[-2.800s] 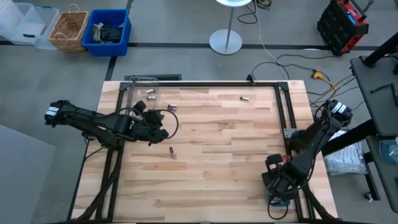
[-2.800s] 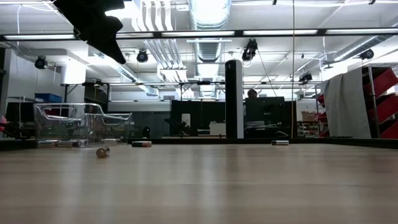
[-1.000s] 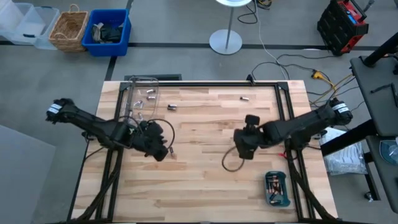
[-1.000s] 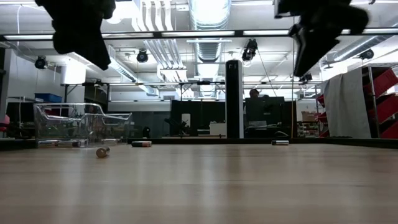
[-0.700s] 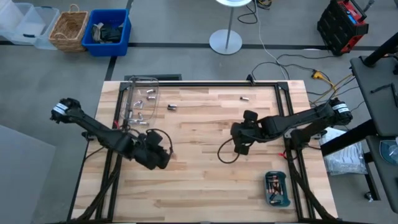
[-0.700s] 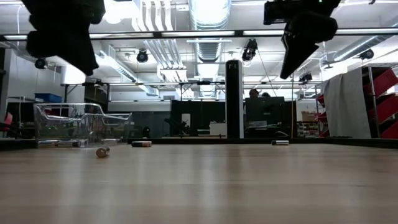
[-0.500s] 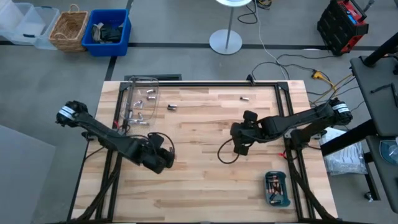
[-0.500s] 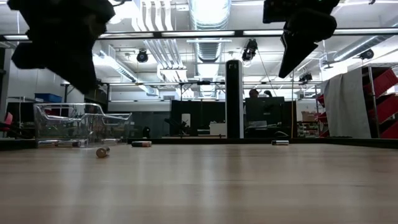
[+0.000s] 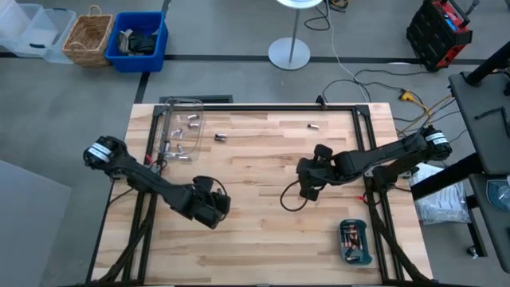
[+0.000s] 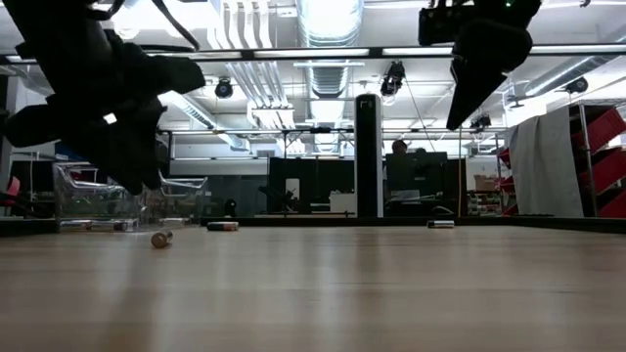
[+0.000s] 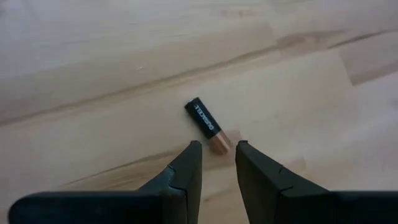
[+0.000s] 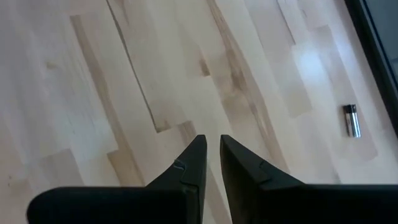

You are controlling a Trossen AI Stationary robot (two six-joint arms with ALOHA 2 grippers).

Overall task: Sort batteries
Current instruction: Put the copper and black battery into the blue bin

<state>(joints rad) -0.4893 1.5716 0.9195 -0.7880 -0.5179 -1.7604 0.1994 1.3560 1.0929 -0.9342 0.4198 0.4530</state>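
Note:
A black battery with a coppery end (image 11: 208,126) lies flat on the wooden table (image 9: 263,239); it also shows in the low view as battery (image 10: 161,239). My left gripper (image 11: 217,151) hovers over it, slightly open, its fingertips standing just off either side of the coppery end without touching. The high view has that gripper (image 9: 215,206) left of centre. My right gripper (image 9: 307,188) hangs high over the middle right (image 10: 458,112), fingers (image 12: 200,149) a narrow gap apart, holding nothing. Two more batteries (image 9: 312,125) (image 9: 221,137) lie toward the far edge.
A clear plastic box (image 9: 179,131) with several batteries stands at the far left. A teal tray (image 9: 355,241) holding batteries sits at the near right corner. A black frame (image 9: 362,143) borders the table. Bare wood lies between the two arms.
My left gripper has travelled toward the table's near edge and a little to the right, coming down over the black-and-copper battery. My right gripper has moved from over the teal tray toward the middle and then held still, staying high. The batteries have not moved.

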